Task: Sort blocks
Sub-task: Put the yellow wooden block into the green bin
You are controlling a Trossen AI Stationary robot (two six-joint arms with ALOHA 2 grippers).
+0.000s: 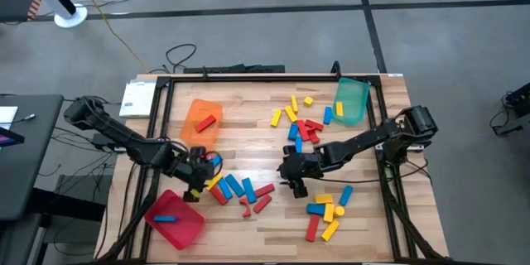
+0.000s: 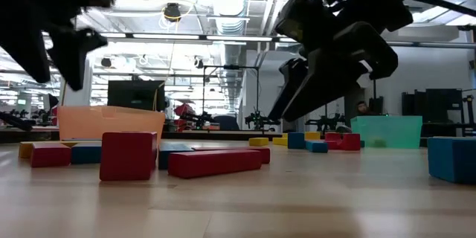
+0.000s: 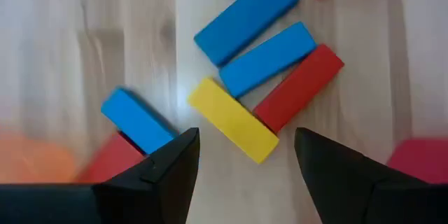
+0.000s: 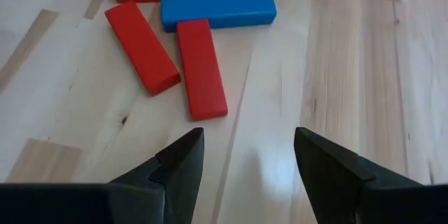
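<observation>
Red, blue and yellow blocks lie flat on the wooden table in three loose groups: one near the far right point(image 1: 300, 120), one at the middle point(image 1: 240, 190) and one near the right front point(image 1: 327, 211). My left gripper point(image 1: 199, 180) hovers open at the left end of the middle group. In its wrist view the open gripper point(image 3: 245, 147) stands on either side of a yellow block point(image 3: 233, 119) that touches a blue block point(image 3: 268, 57) and a red one point(image 3: 299, 87). My right gripper point(image 1: 296, 184) hangs open point(image 4: 248, 147) over bare wood, just short of two red blocks point(image 4: 201, 68) and a blue block point(image 4: 217, 7).
An orange tray point(image 1: 201, 120) holding a red block sits far left. A green tray point(image 1: 351, 99) stands at the far right corner. A red tray point(image 1: 175, 218) holding a blue block sits near left. A black frame point(image 1: 248, 74) borders the table. Bare wood lies along the near edge.
</observation>
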